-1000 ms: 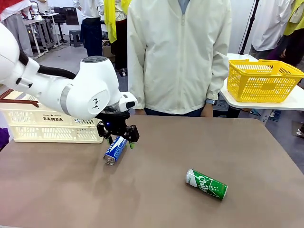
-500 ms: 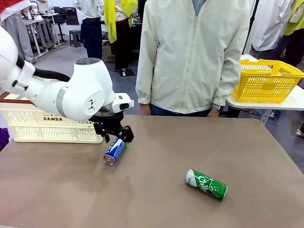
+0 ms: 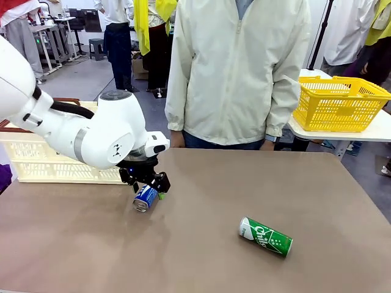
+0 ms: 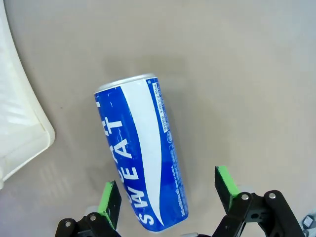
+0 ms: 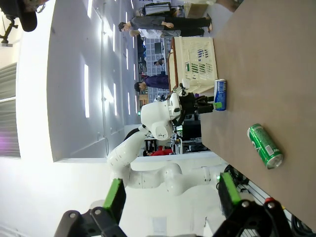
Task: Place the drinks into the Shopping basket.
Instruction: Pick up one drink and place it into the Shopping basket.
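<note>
You have two drinks, both lying on their sides on the table (image 3: 201,262): the blue can (image 3: 145,199) at about 9 o'clock from the table's centre and the green can (image 3: 265,237) at about 4 o'clock, well apart. One Shopping basket (image 3: 36,165) sits at 10 o'clock, near the blue can. Your left gripper (image 4: 167,191) straddles the blue can, jaws spread wide, one pad just beside it and the other apart. Your right gripper (image 5: 173,193) is spread wide too, holding nothing.
</note>
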Robot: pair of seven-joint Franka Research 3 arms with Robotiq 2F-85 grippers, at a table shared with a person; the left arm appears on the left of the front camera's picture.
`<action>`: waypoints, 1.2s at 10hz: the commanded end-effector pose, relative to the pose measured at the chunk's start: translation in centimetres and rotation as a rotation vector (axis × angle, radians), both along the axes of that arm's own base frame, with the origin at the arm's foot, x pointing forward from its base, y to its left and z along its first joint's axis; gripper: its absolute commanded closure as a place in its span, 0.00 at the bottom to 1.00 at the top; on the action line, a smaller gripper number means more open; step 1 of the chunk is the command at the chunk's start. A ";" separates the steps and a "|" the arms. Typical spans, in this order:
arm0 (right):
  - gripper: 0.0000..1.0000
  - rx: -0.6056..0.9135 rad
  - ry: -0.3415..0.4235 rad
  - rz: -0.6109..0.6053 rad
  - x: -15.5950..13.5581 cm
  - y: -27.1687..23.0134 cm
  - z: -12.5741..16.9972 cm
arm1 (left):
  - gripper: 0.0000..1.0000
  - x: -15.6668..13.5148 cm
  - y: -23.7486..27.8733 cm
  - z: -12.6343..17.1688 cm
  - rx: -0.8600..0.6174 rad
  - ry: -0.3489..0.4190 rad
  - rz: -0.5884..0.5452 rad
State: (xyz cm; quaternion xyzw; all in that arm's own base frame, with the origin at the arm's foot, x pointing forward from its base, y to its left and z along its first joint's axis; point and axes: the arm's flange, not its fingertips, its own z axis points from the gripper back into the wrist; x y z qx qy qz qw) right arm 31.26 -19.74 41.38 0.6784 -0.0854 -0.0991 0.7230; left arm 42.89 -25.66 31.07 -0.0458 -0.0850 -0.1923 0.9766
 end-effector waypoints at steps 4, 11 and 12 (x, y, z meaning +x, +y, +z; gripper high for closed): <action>0.00 0.002 0.004 0.007 -0.1 -0.1 0.4 | 0.61 -0.2 -1.2 -1.7 0.055 -0.040 -0.014; 0.00 0.002 0.004 0.007 -0.1 -0.1 0.4 | 1.00 -0.4 -1.1 -0.8 0.034 -0.026 -0.052; 0.00 0.002 0.004 0.007 -0.1 -0.1 0.4 | 1.00 -0.9 -0.7 1.5 -0.029 0.000 -0.100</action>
